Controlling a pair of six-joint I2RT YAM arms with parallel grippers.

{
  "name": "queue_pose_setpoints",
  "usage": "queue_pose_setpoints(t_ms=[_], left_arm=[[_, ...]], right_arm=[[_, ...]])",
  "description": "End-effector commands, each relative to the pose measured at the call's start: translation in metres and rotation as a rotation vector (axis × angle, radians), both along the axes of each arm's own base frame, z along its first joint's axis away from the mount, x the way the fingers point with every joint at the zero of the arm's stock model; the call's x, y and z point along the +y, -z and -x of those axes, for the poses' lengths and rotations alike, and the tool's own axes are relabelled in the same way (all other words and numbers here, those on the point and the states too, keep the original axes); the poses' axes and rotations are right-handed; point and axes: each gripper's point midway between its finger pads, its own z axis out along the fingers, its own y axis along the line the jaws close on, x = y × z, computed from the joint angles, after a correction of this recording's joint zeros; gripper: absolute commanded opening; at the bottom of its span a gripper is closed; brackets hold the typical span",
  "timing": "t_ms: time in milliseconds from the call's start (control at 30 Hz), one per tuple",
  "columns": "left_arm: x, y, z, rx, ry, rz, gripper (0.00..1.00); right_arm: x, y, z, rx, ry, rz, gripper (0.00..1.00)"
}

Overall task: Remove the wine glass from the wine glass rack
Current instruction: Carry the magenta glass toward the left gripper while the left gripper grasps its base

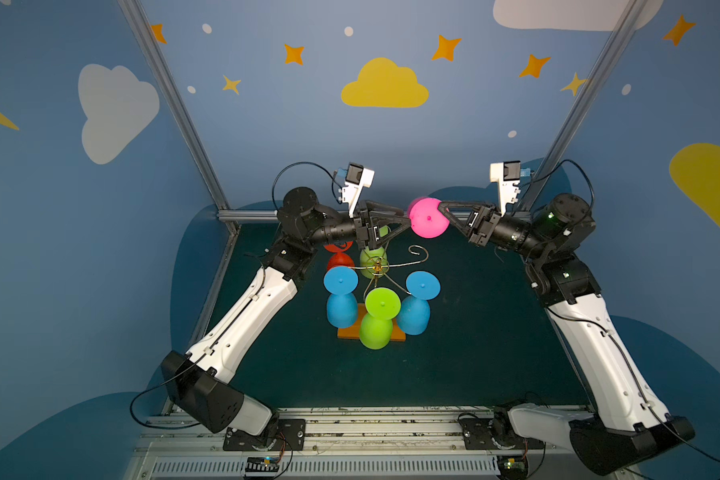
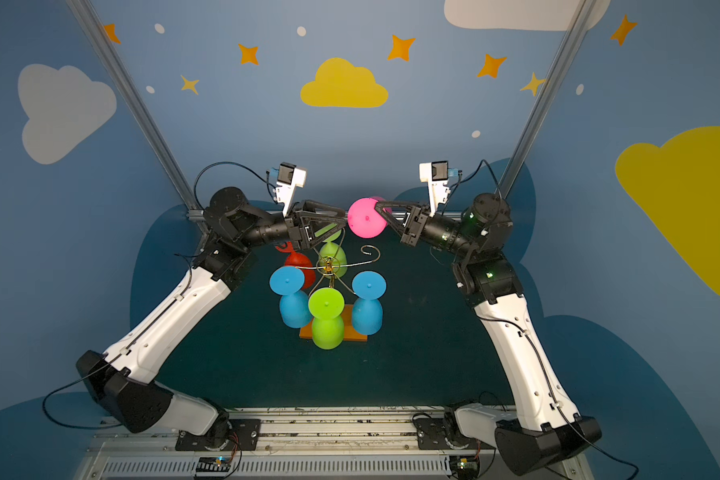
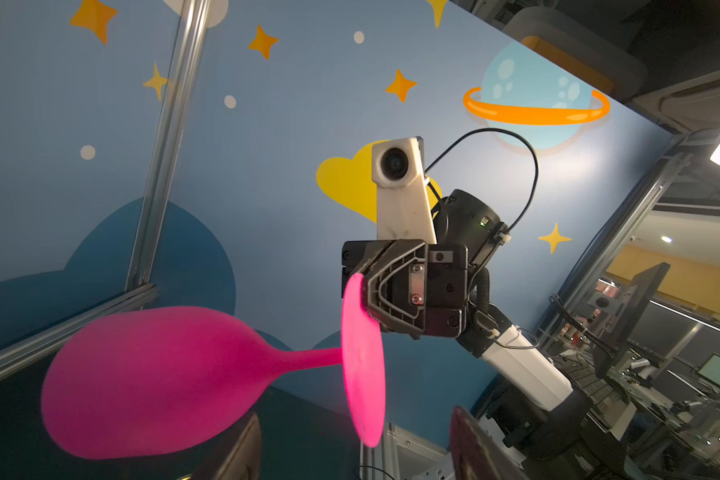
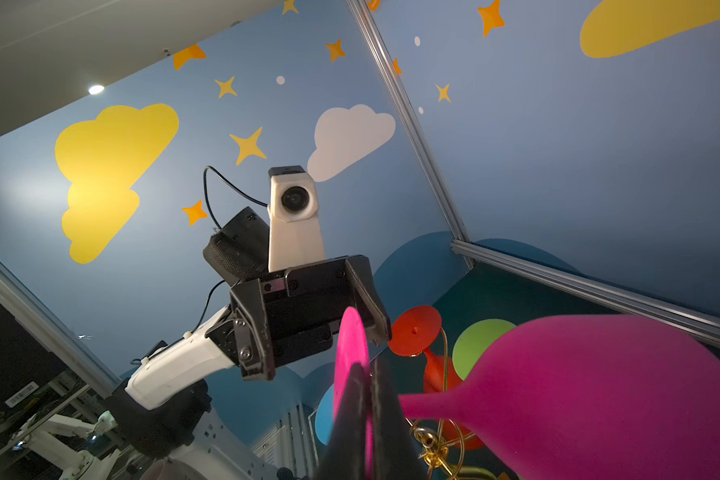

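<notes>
Right wrist view: your right end effector (image 4: 360, 399) is clamped on the pink wine glass (image 4: 599, 395) by its foot, so the bowl stays free. It's off the wine glass rack (image 1: 378, 266), at 1 o'clock. The left end effector (image 1: 408, 221) is open at the foot, probably for a handoff.

Both arms are held high with wrists turned inward, the left gripper (image 1: 406, 219) kept with jaws apart, the right gripper (image 1: 440, 206) clamped on the pink wine glass (image 1: 428, 223).

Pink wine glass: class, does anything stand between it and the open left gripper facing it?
Nothing visible does. The pink wine glass, pinched at its foot rim by the right gripper, is held clear of the wine glass rack. The left gripper has its open jaws right at the foot, with nothing in between.
</notes>
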Motion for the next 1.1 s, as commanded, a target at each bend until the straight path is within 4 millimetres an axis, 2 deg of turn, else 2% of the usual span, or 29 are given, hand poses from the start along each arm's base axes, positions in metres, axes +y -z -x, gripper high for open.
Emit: queue_pose_setpoints(t_ms=[0,233,433,600,633,800,867,900,1067], left_arm=[[-0.006,-0.012,0.009,-0.03,0.05,0.024,0.67],[-0.019,-0.002,0.006,0.017,0.089,0.004,0.55],[-0.024,-0.001,0.004,0.039,0.111,0.002,0.26],[-0.02,-0.011,0.002,0.059,0.075,0.012,0.03],[-0.019,-0.013,0.001,0.07,0.066,0.012,0.03],[-0.007,-0.022,-0.01,0.182,0.033,0.037,0.03],[-0.001,-0.025,-0.017,0.249,0.027,0.048,0.03],[0.0,-0.025,-0.021,0.284,0.027,0.05,0.03],[0.004,-0.022,-0.033,0.41,0.044,0.046,0.03]], right_arm=[[0.003,-0.012,0.008,-0.061,-0.007,0.001,0.0],[0.009,-0.013,0.012,-0.071,-0.02,0.0,0.0],[0.014,-0.01,0.013,-0.066,-0.025,0.007,0.0],[0.012,-0.006,0.012,-0.061,-0.004,0.025,0.01],[0.011,-0.006,0.012,-0.069,0.006,0.032,0.07],[-0.007,-0.003,0.014,-0.12,0.124,0.075,0.56],[-0.018,0.001,0.015,-0.16,0.193,0.108,0.73],[-0.024,0.003,0.017,-0.19,0.232,0.125,0.77],[-0.046,0.017,0.017,-0.416,0.398,0.22,0.88]])
